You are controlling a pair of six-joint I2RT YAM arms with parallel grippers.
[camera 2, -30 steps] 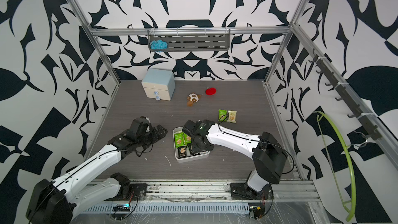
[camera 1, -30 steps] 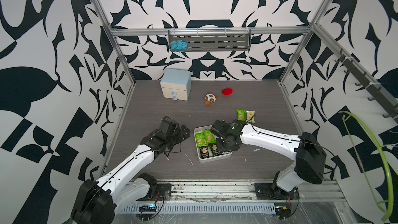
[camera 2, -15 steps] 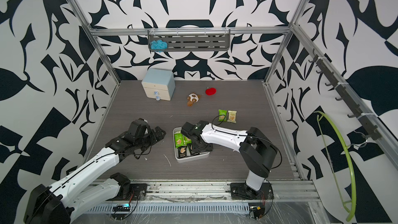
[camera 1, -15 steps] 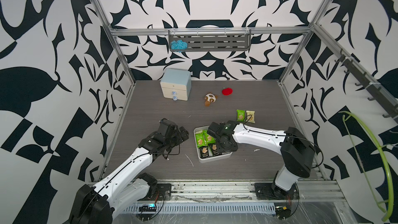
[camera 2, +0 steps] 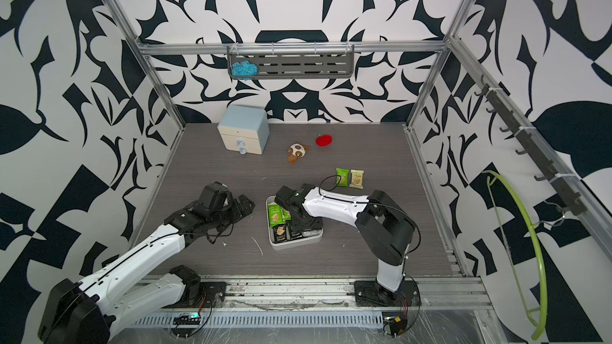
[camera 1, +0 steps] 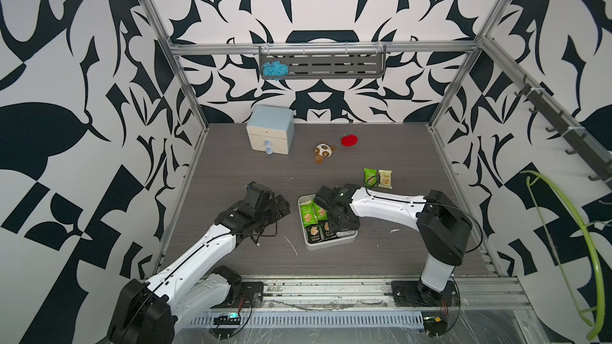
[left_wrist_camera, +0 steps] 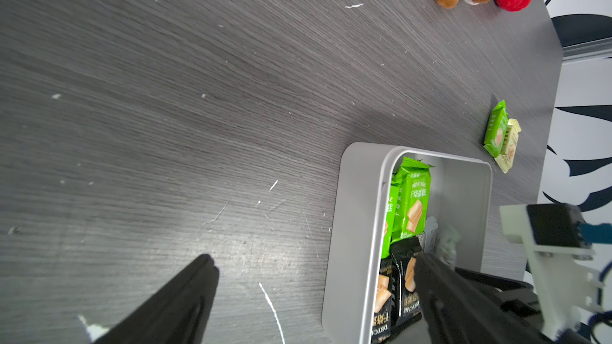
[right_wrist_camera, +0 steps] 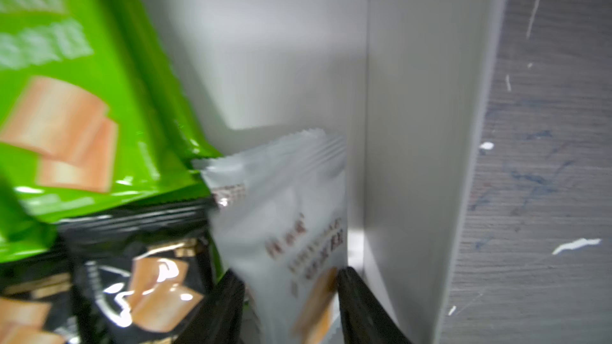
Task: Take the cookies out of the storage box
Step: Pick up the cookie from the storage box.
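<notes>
Grip check on this one: the right gripper (right_wrist_camera: pixel 288 273) is down inside the shallow white plastic storage box (camera 1: pixel 331 245). Its black fingers are half-spread either side of a white-wrapped cookie packet (right_wrist_camera: pixel 291 213) lying right against the box wall. Wrist view is blurry, so I honestly can't tell if the pads are biting or just flanking it.

The rest of the cookies, green packets (camera 1: pixel 306 216) and black packets (camera 1: pixel 314 233), sit in the box beside it. One green packet (camera 1: pixel 370 177) and one cream packet (camera 1: pixel 384 178) lie out on the dark grey wood-grain table (camera 1: pixel 231 167), near the box toward the back wall. Meanwhile the left gripper (camera 1: pixel 283 206) hangs fully spread and empty just beside the box.

My take: squeeze across the packet's width, keep the outer finger off the wall, and lift straight up so no neighbouring wrapper gets dragged along.
</notes>
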